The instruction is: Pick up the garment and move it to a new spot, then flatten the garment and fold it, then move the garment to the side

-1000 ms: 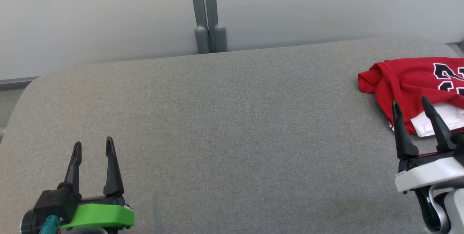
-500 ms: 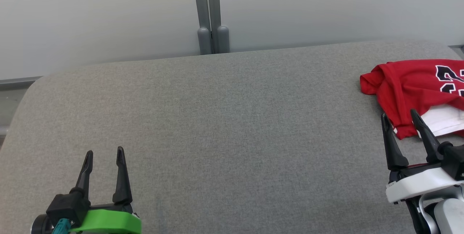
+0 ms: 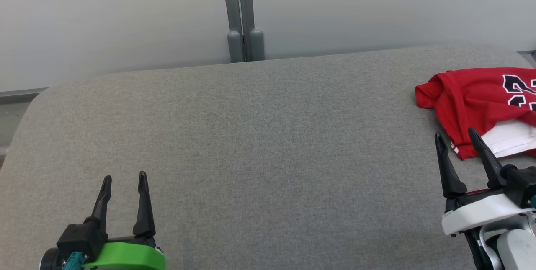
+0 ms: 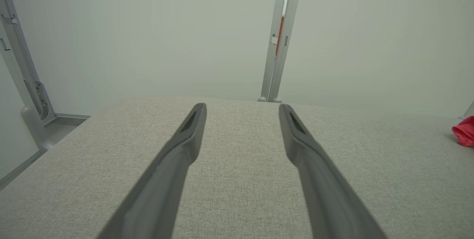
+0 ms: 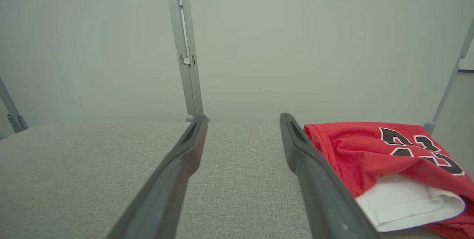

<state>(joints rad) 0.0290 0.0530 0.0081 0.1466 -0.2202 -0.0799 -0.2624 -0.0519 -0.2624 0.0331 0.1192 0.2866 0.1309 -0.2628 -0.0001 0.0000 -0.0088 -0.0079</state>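
My left gripper point(image 3: 125, 176) and right gripper point(image 3: 454, 133) are both spread wide, empty. The shirt point(image 3: 473, 94) lies bunched just beyond the right fingertips; I'd reach in low and pinch its near hem.

Work surface point(image 3: 259, 144): grey woven fabric, padded, rounded corners, spanning 3 to 9 o'clock in the head view.
Wall panels point(image 3: 104, 14): pale, matte, evenly lit, along 12 o'clock.
Twin uprights point(image 3: 238, 10): grey metal, side by side at 12 o'clock, with rounded caps point(image 3: 245, 46) at the surface's far edge.
Ledge point(image 3: 19, 94): grey strip, 9 o'clock.
Bracketed upright point(image 4: 22, 76): left wrist view, 9 o'clock, grey floor point(image 4: 63, 128) beside it.
Slim slanted post point(image 5: 450, 79): right wrist view, 3 o'clock.
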